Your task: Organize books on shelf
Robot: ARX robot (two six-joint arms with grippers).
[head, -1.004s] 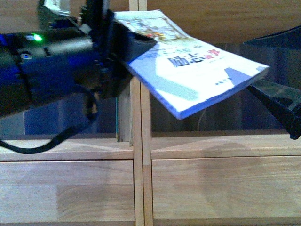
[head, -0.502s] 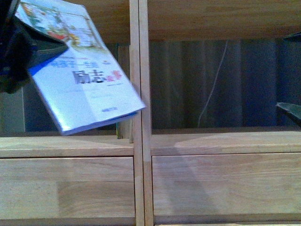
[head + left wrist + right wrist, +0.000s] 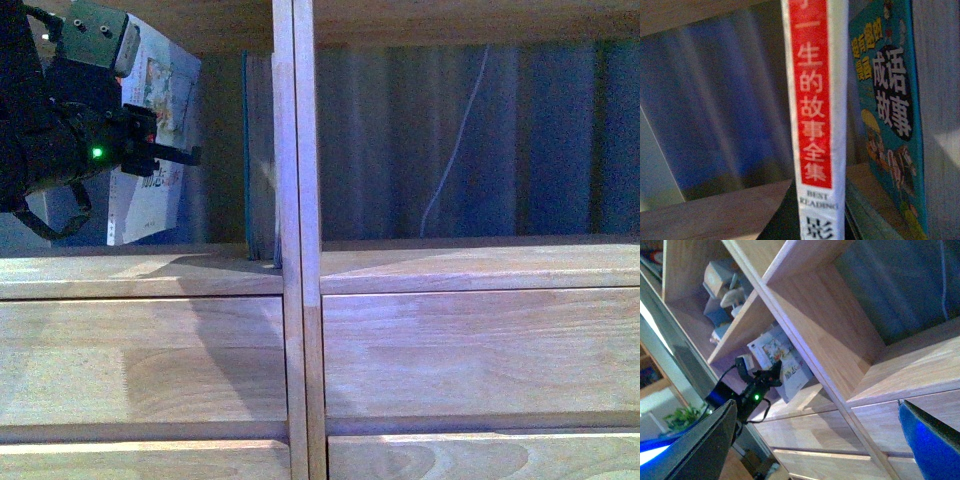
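Observation:
My left gripper [image 3: 130,140] is shut on the white paperback book [image 3: 160,150] and holds it upright inside the left compartment of the light-wood shelf [image 3: 292,300]. In the left wrist view the book's white spine with white lettering on a red band [image 3: 815,125] fills the middle. The slim teal-edged book [image 3: 252,160] stands against the centre divider, to the right of the paperback; its teal picture cover shows in the left wrist view [image 3: 887,115]. My right gripper [image 3: 815,450] is open and empty, away from the shelf, facing the drawer fronts. It does not show in the front view.
A white cable [image 3: 455,150] hangs at the back of the right compartment. Plain drawer fronts [image 3: 470,350] lie below both compartments. An upper left compartment holds small objects [image 3: 722,295]. A green plant [image 3: 682,417] stands beyond the shelf's left side.
My left gripper has carried the paperback leftward and turned it from tilted flat to upright in the left compartment. The right gripper has left the front view.

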